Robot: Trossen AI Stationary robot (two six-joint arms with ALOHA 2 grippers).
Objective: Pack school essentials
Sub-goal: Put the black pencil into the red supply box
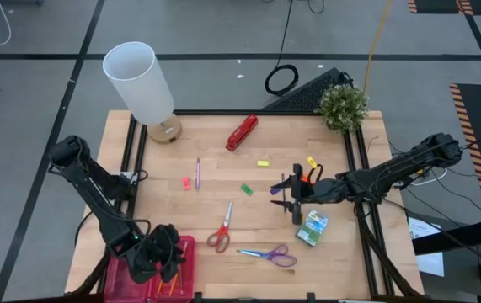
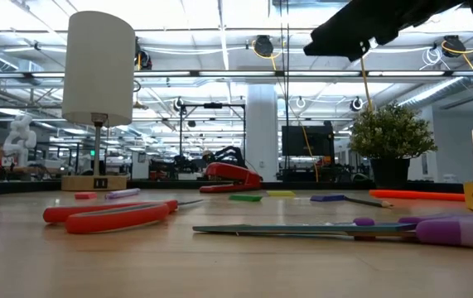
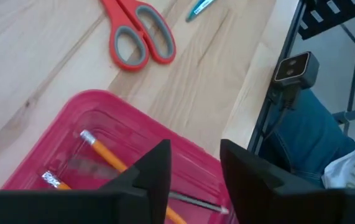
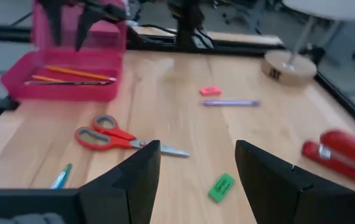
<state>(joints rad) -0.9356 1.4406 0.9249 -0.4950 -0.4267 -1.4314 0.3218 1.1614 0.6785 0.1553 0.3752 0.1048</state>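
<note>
Your left gripper [image 1: 166, 252] hangs over the translucent pink plastic tray [image 1: 186, 246] at about 7 o'clock on the table, jaws spread and empty; two orange pencils [image 3: 106, 155] and a thin dark pen [image 3: 193, 203] lie flat along its floor, so this looks like the packing spot

Red-handled scissors [image 1: 220, 233] lie closed just toward 3 o'clock of the tray, blades aimed at 12. A pink eraser [image 1: 186, 182] and slim purple pen [image 1: 197, 172] sit close together left of centre, toward 10 o'clock

Purple-handled scissors [image 1: 269, 254] lie at 6 o'clock, well apart from the tray. Green eraser [image 1: 246, 189] at centre, yellow eraser [image 1: 263, 163] beyond it. The red stapler [image 1: 242, 132] at 12 is not yours to pack

Your right gripper [image 1: 290, 197] hovers above the boards toward 3 o'clock, jaws wide, holding nothing, facing the green eraser – likely lining up the next pick. The green-yellow crayon box [image 1: 312, 228] lies near it, toward 5 o'clock. An orange item [image 1: 314, 175] shows beside the wrist; I cannot tell what it is

Most pieces are loose; packing reads as early
</note>
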